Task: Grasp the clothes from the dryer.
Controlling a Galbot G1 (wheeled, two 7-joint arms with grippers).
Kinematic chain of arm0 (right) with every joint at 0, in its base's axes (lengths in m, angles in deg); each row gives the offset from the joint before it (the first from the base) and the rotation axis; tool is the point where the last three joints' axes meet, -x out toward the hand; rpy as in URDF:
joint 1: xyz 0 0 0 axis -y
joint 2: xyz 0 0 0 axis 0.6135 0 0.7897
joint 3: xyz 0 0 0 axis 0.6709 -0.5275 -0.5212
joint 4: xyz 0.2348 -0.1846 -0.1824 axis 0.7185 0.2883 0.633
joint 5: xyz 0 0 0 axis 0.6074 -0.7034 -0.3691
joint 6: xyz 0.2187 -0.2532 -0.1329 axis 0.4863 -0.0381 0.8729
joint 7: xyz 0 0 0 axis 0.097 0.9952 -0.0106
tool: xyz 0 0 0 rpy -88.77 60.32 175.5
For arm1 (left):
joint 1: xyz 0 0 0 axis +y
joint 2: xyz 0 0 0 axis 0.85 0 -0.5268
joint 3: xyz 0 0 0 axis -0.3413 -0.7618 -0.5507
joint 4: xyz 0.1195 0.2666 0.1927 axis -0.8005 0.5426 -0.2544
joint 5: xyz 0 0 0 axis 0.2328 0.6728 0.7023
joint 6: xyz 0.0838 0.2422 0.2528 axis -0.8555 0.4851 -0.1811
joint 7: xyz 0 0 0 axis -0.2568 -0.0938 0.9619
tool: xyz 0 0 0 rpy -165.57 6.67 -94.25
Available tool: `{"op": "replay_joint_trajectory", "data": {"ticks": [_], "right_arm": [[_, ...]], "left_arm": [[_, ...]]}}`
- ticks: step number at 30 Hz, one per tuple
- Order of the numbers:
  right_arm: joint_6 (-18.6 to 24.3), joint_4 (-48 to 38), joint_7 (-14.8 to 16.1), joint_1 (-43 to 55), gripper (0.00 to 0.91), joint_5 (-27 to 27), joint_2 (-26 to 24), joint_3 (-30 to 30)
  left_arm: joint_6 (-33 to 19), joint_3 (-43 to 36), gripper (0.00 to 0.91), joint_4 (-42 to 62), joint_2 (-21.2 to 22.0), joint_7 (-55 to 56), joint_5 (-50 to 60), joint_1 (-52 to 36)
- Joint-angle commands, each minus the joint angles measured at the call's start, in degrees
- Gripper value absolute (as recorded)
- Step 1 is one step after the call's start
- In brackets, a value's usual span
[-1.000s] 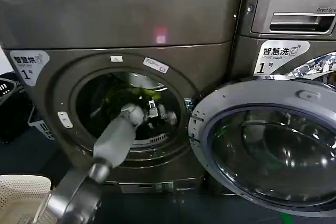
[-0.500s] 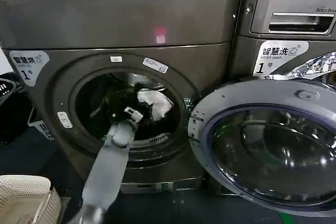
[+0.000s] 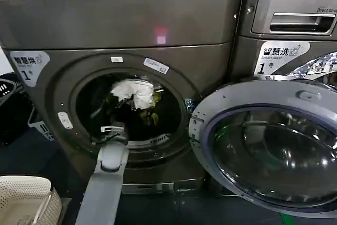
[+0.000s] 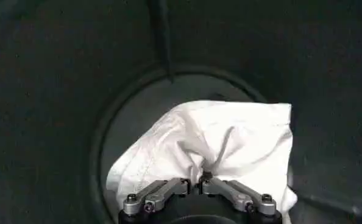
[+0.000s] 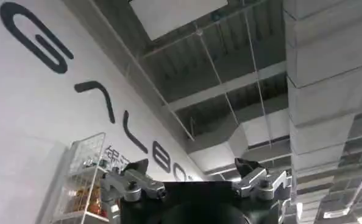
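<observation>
The dryer (image 3: 121, 30) stands with its round door (image 3: 268, 146) swung wide to the robot's right, beside the LG machine (image 3: 295, 19). The left arm reaches in through the port, and the left gripper (image 4: 199, 181) sits inside the dark drum with its fingers (image 4: 163, 190) drawn together on a pinch of the white cloth (image 4: 223, 146) — the fabric bunches at the fingertips and spreads out beyond them. From the head camera that white cloth (image 3: 136, 92) hangs in the upper middle of the opening, with the yellow-green garment (image 3: 150, 113) showing just beneath and behind it, deeper in the drum. The right gripper (image 5: 196, 182) is away from the machine — pointed up toward a ceiling and a lettered wall, its fingers spread apart and holding nothing. A pale woven basket (image 3: 23, 198) sits on the floor at the robot's lower left.
</observation>
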Motion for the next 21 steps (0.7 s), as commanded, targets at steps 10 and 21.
{"op": "replay_joint_trajectory", "data": {"ticks": [10, 21], "right_arm": [[-1.06, 0.42, 0.31, -0.65, 0.907, 0.71, -0.27, 1.78], [-1.59, -0.10, 0.52, -1.41, 0.907, 0.57, -0.01, 3.03]], "left_arm": [[-1.38, 0.38, 0.000, -7.21, -0.21, 3.04, -4.31, 4.51], [-1.36, 0.30, 0.000, -6.12, 0.41, 2.31, -4.25, 3.88]]}}
